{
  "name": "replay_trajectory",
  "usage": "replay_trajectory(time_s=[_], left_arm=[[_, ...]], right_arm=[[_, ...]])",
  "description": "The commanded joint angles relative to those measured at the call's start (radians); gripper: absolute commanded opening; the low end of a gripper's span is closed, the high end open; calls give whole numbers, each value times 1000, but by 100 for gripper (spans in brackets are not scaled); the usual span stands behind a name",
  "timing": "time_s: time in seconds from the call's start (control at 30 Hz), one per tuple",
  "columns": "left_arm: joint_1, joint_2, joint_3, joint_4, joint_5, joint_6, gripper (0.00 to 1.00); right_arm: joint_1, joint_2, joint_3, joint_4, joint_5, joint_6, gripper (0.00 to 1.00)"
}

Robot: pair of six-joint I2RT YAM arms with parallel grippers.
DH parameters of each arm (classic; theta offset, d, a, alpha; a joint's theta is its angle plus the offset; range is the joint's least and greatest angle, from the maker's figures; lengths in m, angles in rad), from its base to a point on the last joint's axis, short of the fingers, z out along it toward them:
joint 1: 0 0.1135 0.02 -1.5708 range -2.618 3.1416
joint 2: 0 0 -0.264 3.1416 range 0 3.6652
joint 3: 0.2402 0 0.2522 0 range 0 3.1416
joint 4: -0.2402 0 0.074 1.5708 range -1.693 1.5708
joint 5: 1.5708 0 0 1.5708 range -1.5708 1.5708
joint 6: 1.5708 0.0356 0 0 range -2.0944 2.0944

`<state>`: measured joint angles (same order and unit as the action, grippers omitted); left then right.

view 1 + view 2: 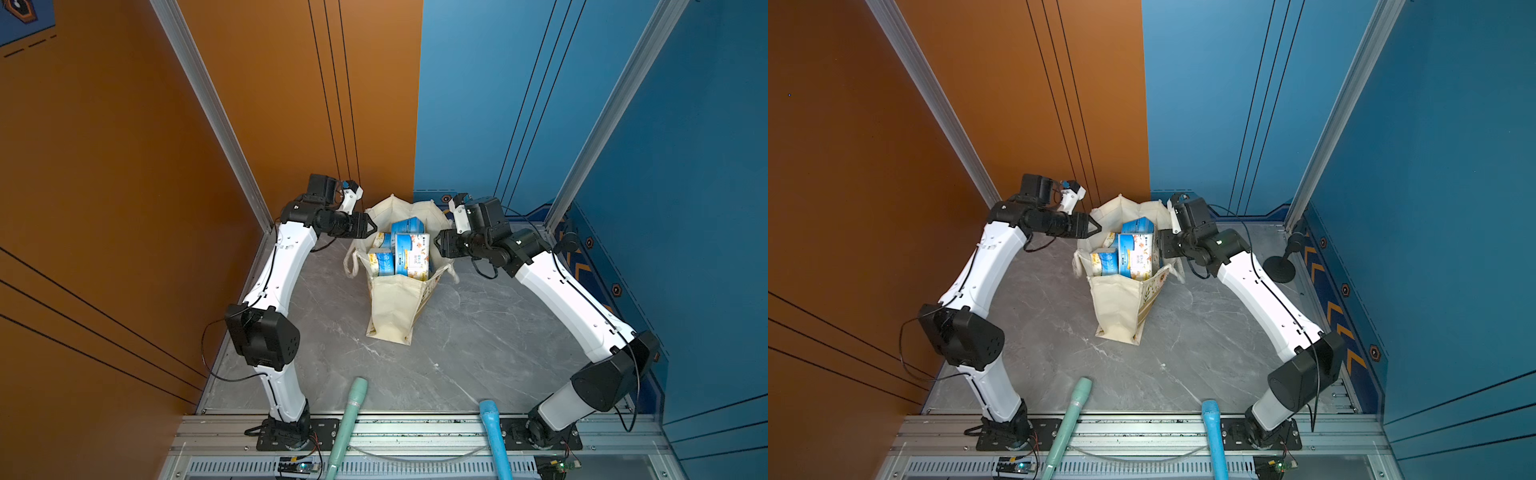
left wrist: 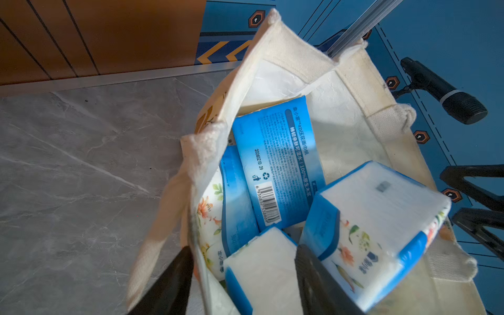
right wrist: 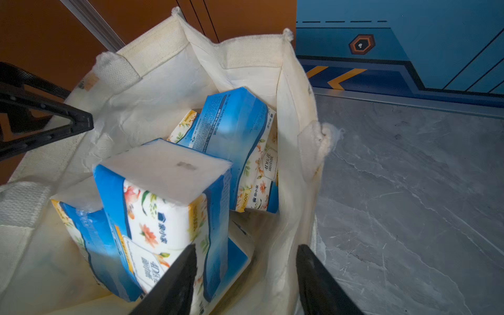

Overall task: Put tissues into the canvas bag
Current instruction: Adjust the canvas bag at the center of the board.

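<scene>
The cream canvas bag (image 1: 392, 307) (image 1: 1117, 307) stands open in the middle of the grey table. Several blue-and-white tissues packs (image 1: 409, 249) (image 1: 1136, 253) fill it, some upright, one leaning. My left gripper (image 1: 372, 227) (image 1: 1096, 227) is at the bag's left rim and is open. In the left wrist view its jaws (image 2: 244, 248) straddle the rim above a white-topped pack (image 2: 261, 270). My right gripper (image 1: 438, 245) (image 1: 1160, 245) is open at the right rim. In the right wrist view its jaws (image 3: 246, 246) stand either side of the bag's side wall (image 3: 294, 169), beside a floral pack (image 3: 163, 196).
A black microphone stand (image 1: 1281, 266) sits at the back right of the table (image 1: 478, 332). A teal handle (image 1: 351, 415) and a blue handle (image 1: 492, 432) lie over the front edge. Orange and blue walls close in the back and sides.
</scene>
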<state>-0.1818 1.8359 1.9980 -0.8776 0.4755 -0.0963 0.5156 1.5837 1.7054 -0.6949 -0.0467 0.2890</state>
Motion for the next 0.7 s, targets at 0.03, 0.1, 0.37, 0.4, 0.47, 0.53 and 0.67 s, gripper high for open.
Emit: replay_trajectory(time_s=[0.03,0.1,0.37,0.4,0.47,0.53,0.67], left_arm=[[28,-84,-48,81,5,-12,62],[43,-111,-78,108,13,-17,62],[113,-240,-240,301,45,-87,66],[122,-256,-262,328,41,-100,66],[147,-299,-328,398,14,-137,66],[169,-348,-402,472,-22,-163,66],[210,-443,-550,587,-88,-177,70]], right_arm=[[-26,-43,-28,47,-29,22,63],[-31,-51,-35,54,-33,24,66],[-49,-66,-63,90,-56,38,69],[-52,-66,-65,94,-58,39,69],[-58,-76,-79,110,-52,40,70],[-70,-102,-109,139,-16,43,73],[-138,-185,-216,206,29,69,77]])
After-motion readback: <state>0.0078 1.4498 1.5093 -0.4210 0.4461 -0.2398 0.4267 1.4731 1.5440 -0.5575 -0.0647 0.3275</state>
